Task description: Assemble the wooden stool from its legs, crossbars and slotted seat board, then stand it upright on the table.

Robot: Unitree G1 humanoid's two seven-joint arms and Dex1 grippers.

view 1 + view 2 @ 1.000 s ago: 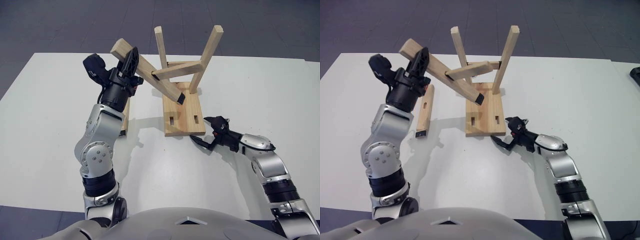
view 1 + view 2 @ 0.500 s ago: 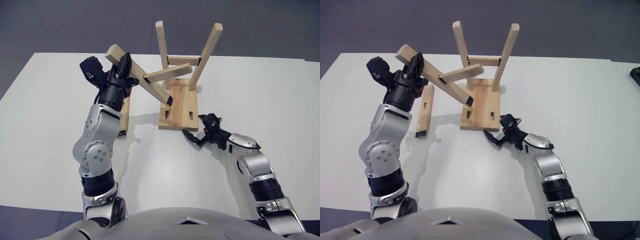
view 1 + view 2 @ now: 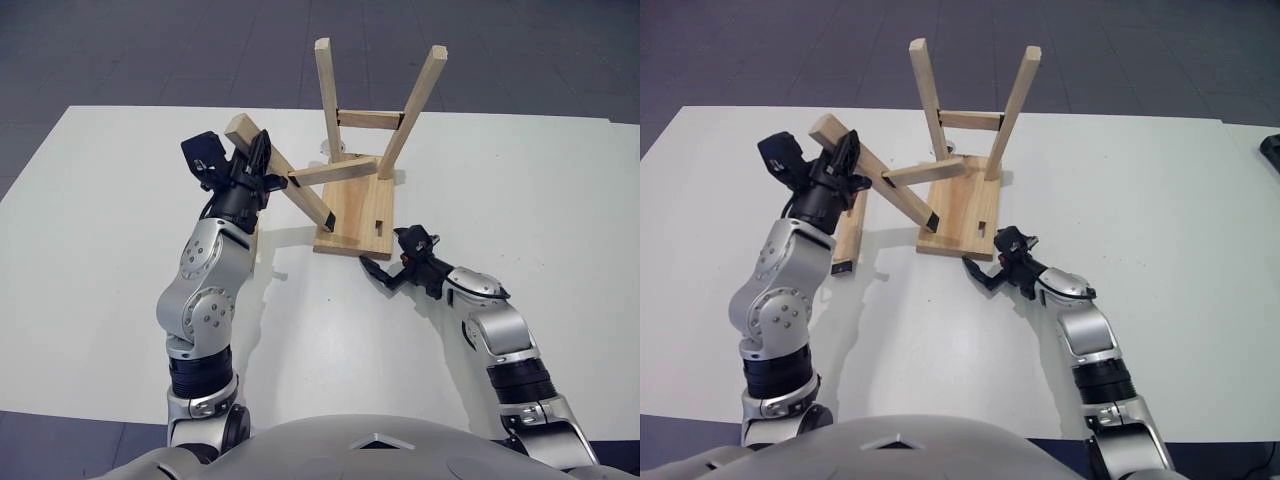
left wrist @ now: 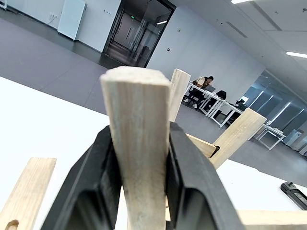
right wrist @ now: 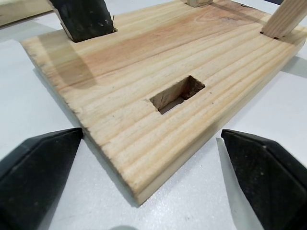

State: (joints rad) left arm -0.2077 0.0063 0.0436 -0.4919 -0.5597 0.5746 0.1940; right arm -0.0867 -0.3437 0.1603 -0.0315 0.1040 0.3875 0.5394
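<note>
Right gripper (image 3: 382,252) open, flanking seat board (image 3: 358,205) corner.

My fingers (image 5: 38,163) are matt black plastic. The pale rectangular wooden seat board (image 5: 144,52) is bare and grainy, splintery at its sawn edge. The pale square wooden leg (image 4: 139,143) looks smooth; the white tabletop (image 5: 201,191) matt.

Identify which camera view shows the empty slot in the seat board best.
The right wrist view: the empty slot sits close and central in the seat board, its cut walls visible. Both eye views show it as a small dark mark near the board's near edge.
</note>
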